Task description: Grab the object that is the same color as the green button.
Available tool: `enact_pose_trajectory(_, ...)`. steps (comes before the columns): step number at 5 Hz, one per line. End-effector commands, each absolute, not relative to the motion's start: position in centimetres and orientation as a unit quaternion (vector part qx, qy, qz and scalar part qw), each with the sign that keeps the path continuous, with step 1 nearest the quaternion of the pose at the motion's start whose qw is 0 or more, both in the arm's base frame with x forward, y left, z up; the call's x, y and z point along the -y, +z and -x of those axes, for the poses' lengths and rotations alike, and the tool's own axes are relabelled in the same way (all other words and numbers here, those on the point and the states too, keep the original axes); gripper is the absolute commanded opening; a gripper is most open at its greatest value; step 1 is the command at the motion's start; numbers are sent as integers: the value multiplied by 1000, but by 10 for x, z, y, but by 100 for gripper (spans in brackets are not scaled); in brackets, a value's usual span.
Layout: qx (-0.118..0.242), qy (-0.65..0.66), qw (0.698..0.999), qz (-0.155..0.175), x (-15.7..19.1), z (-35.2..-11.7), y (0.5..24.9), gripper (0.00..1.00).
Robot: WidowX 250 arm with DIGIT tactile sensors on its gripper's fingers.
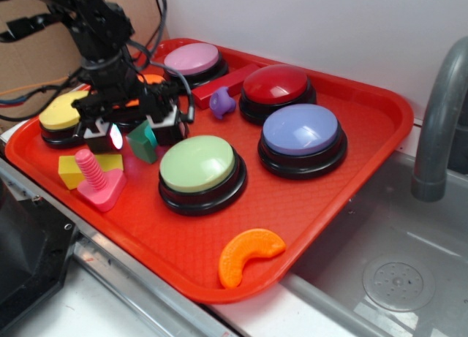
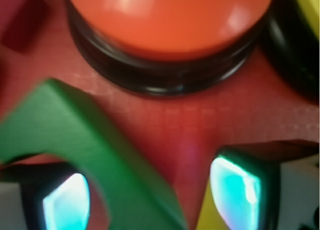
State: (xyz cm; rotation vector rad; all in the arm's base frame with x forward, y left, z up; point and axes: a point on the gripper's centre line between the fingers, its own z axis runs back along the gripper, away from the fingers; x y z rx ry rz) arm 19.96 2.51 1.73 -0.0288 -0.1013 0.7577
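The small dark green block [image 1: 142,142] with an arch cut-out stands on the red tray [image 1: 314,198], just left of the pale green dome button [image 1: 197,164]. My gripper [image 1: 135,132] is lowered around the block and open. In the wrist view the green block [image 2: 100,145] sits tilted between the fingers, close against the left pad [image 2: 65,205], whose tip shows through the arch. A gap of bare tray separates the block from the right pad [image 2: 235,190]. Neither pad is visibly pressing on it.
An orange button [image 2: 170,20] is straight ahead of the fingers. A yellow block [image 1: 71,170] and a pink peg [image 1: 99,180] stand at the front left, a yellow button [image 1: 62,110] at the left. Periwinkle [image 1: 301,132], red [image 1: 276,85] and pink [image 1: 191,59] buttons are behind. A sink [image 1: 395,278] lies to the right.
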Motion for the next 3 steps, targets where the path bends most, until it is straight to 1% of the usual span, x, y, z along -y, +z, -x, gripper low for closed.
enact_pose_trajectory(1,59,356,932,34,-26,-204,14,0)
enact_pose_trajectory(2,68,328,941,36,-21,-207,27,0)
enact_pose_trajectory(3,48,273,961,18,-10,-218,43,0)
